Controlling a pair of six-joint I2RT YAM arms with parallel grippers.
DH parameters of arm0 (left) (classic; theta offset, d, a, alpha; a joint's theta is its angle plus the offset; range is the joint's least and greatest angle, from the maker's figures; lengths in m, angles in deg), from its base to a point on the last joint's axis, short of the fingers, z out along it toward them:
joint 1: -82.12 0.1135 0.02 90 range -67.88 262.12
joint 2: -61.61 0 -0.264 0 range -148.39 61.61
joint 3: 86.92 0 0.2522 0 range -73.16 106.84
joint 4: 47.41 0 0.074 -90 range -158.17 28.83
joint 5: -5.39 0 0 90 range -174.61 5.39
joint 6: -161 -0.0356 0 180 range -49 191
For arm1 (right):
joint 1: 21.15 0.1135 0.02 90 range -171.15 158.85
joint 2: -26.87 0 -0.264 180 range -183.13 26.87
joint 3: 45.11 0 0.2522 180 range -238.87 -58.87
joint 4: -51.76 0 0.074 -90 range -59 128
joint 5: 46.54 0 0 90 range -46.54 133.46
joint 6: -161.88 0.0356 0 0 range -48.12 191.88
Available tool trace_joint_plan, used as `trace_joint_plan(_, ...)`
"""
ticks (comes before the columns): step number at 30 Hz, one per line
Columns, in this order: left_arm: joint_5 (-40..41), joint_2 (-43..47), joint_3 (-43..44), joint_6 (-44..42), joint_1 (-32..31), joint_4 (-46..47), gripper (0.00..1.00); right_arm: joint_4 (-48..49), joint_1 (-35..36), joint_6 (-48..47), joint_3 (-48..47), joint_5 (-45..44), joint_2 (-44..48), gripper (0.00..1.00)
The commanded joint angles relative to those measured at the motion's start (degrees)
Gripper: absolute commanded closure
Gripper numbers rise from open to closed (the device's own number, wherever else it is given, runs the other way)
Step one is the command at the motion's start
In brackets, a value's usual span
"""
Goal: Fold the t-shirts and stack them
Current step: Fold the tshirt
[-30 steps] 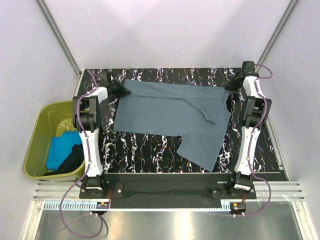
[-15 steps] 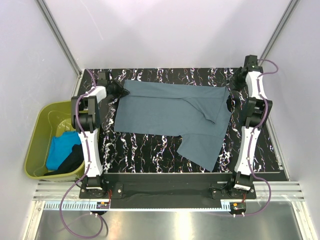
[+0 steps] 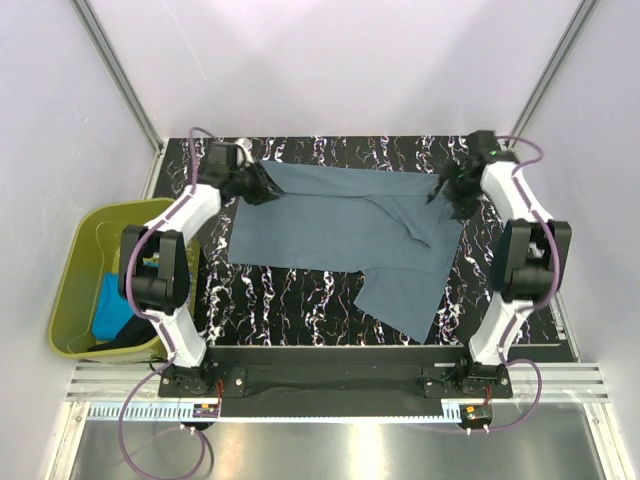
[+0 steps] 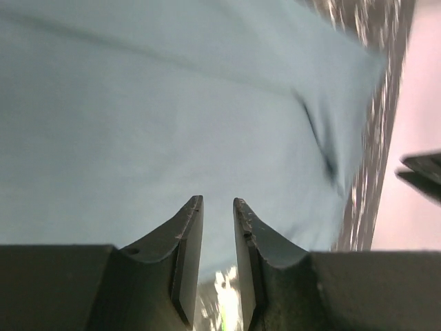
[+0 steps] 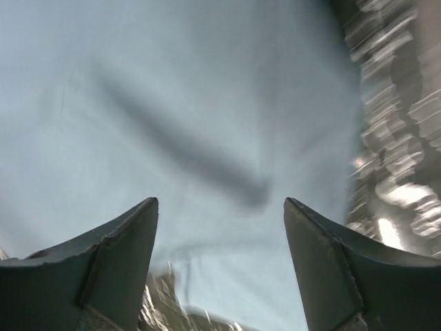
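The slate grey-blue t-shirt (image 3: 340, 225) lies spread on the black marbled table (image 3: 290, 300), one flap hanging toward the front right. My left gripper (image 3: 262, 186) hovers over its far left corner, jaws a little apart with nothing between them (image 4: 217, 201). Over the far right corner, my right gripper (image 3: 445, 190) stands wide open (image 5: 220, 201) and empty, the cloth (image 5: 172, 103) just below. The turquoise t-shirt (image 3: 115, 300) and the black t-shirt (image 3: 140, 325) lie bunched in the tub.
The olive-green tub (image 3: 75, 250) stands off the table's left edge. White walls close in the back and sides. Bare marbled table shows in front of the shirt and along its far edge (image 3: 340, 150).
Both grippers let go of the shirt's far corners: the right opened wide, the left only a little. Both arms swung up and inward over the cloth. The shirt has stayed flat.
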Motion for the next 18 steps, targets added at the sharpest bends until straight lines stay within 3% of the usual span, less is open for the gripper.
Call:
trace_joint_plan(1,-3.94,4.23,-4.97,-2.08,-4.92,0.36,0.71,10.51,5.76,-4.52,10.59,5.70,7.88,0.25)
trace_joint_plan(4,-2.64,6.35,-7.79,-1.55,-9.23,0.36,0.71,11.15,7.17,-8.57,14.12,8.18,8.16,0.33)
trace_joint_plan(5,-2.37,7.49,-8.58,-1.38,-10.72,0.45,0.71,11.50,7.44,-9.45,14.65,7.39,7.72,0.42)
trace_joint_plan(6,-2.10,7.94,-9.02,-1.12,-11.17,0.54,0.71,12.03,7.70,-10.41,15.79,6.60,7.54,0.44)
trace_joint_plan(13,-0.96,13.29,-12.36,-1.64,-11.79,-0.95,0.71,15.02,10.25,-13.15,14.04,1.58,3.15,0.36)
trace_joint_plan(18,2.21,17.78,-14.82,-1.82,-8.63,-2.89,0.71,14.93,11.75,-14.19,12.72,-0.61,0.95,0.36)
